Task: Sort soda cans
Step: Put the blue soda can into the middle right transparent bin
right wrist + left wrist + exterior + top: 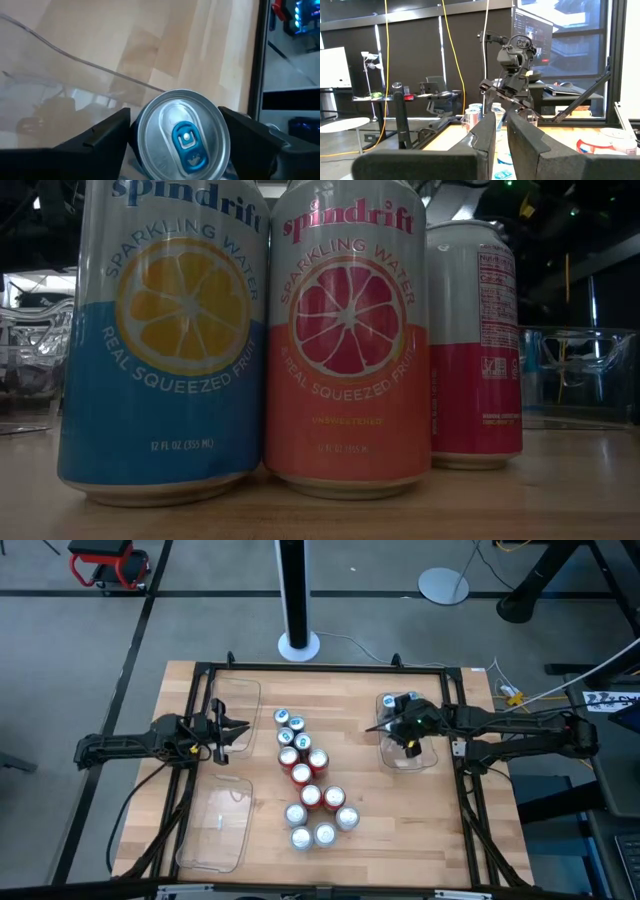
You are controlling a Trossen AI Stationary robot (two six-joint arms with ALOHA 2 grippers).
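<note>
Several soda cans (306,780) stand upright in a cluster mid-table: blue ones at the far end, red in the middle, silver-grey nearest. The low view shows three of them up close (345,340). My right gripper (410,743) hangs tilted down over the clear right tray (432,758), with a silver-topped, blue-tabbed can (182,137) between its fingers. Another blue can (390,701) stands at that tray's far end. My left gripper (238,730) waits shut and level at the table's left, holding nothing. My right gripper has the can's upper body, just under the rim (136,131), between its two fingers, one on each side. The fingers come from above, slanting down. The can is upright, top toward the camera. Its own body hides whether its base rests on the tray floor.
Two clear trays lie on the left, one far (235,700) and one near (215,825). A black frame (320,668) runs around the table's edges. Bare wood lies between the can cluster and the right tray.
</note>
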